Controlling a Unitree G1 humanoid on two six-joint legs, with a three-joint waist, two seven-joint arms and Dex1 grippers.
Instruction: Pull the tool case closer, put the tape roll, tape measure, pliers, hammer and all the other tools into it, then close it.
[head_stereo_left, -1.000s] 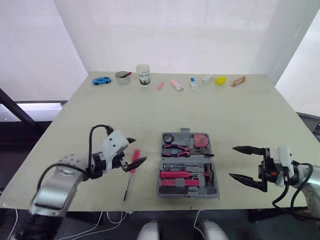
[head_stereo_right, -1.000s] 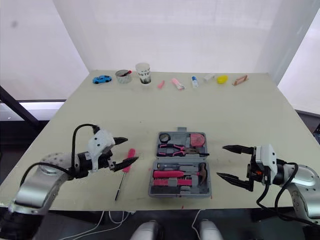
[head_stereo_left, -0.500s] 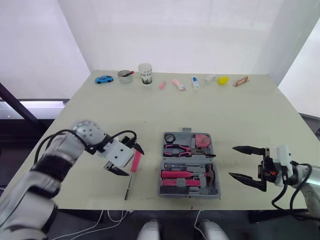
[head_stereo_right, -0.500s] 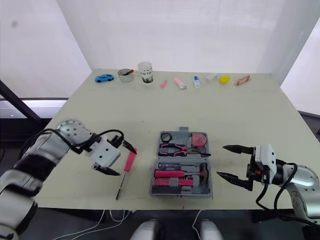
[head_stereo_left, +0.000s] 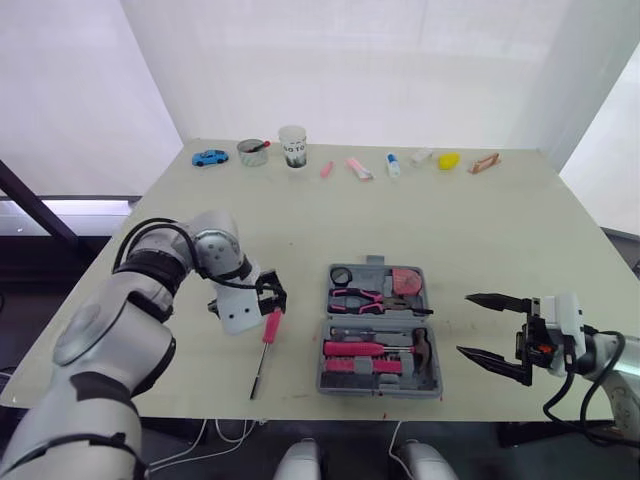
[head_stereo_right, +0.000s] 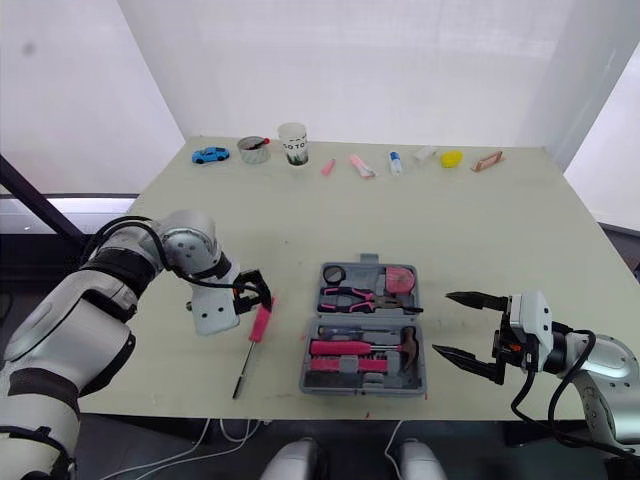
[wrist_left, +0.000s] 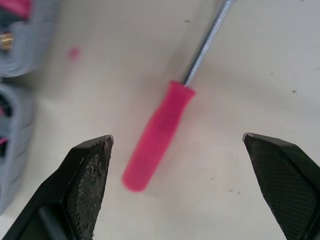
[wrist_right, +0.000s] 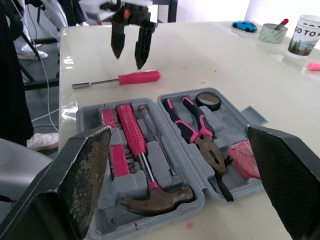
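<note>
Screwdriver (head_stereo_left: 269, 328) lies just left of the open case (wrist_right: 159, 159), seemingly the last tool out. Left gripper (wrist_left: 177, 137) hangs over its pink handle, fingers spread to straddle it; right gripper (head_stereo_left: 465, 323) hovers right of the case, likewise spread.

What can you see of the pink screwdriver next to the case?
The screwdriver has a smooth pink handle, plastic by the look, and a thin bare metal shaft. It lies flat on the table, outside the open tool case on the robot's left of it, with its handle pointing away from the robot and its shaft toward the near edge. The left tool hovers open over the handle, one finger on either side, touching nothing.
</note>
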